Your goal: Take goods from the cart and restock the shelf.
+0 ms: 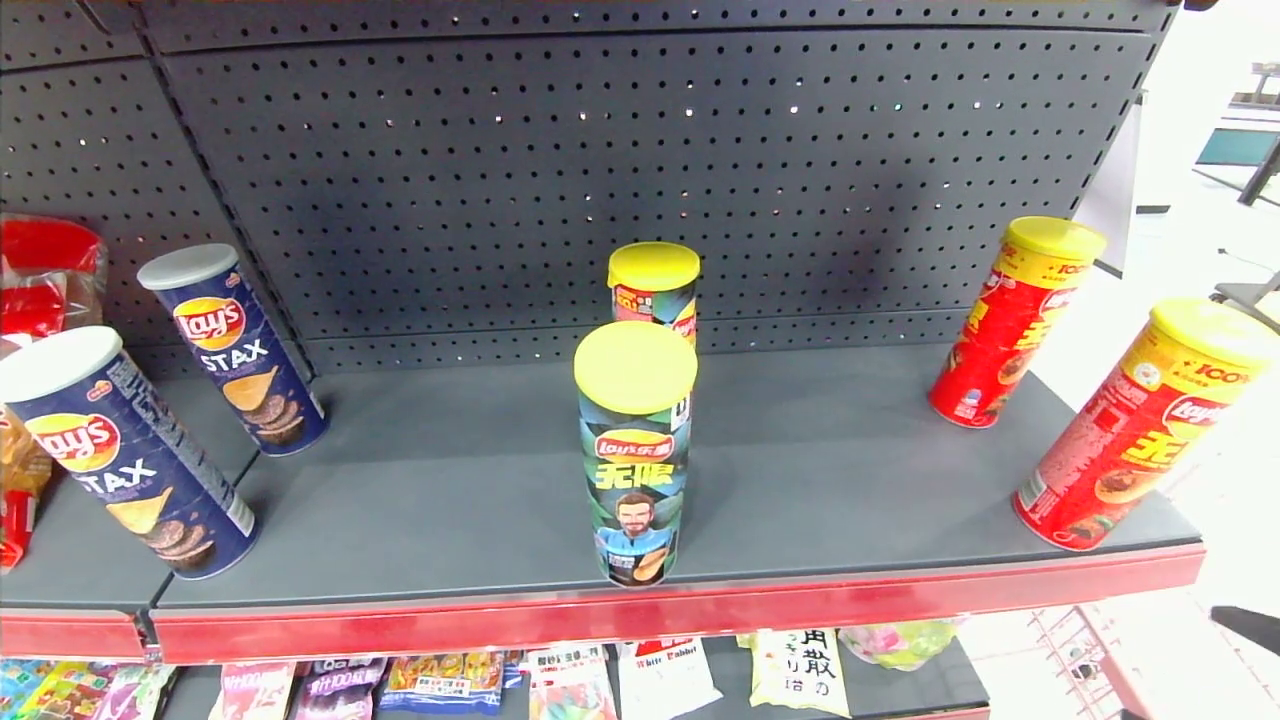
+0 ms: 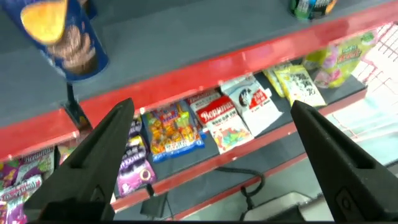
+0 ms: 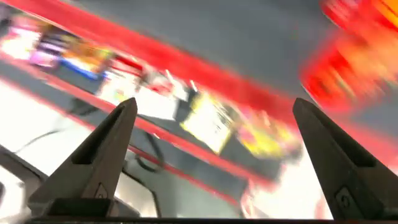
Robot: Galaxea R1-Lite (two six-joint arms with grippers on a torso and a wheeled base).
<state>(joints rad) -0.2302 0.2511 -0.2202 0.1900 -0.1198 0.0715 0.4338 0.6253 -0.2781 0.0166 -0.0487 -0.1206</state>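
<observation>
- Claws spread, both empty: left claw [image 2: 212, 104] and right claw [image 3: 214, 102] hung before the shelf [image 1: 800, 470] front edge.
- 6 chip cans [image 1: 635, 460] stood on the shelf.
- Likely between placements; the next move calls for fetching 1 more can from the cart.

The shelf [image 1: 800, 470] is finished in dark grey, edged in red along its front; the back panel [image 1: 600, 150] is dotted with small holes. At frame left, two navy tubes [image 1: 235, 350] are capped in pale grey. The dark green centre tubes [image 1: 635, 450] and the red tubes [image 1: 1010, 320] at right are topped in yellow.
</observation>
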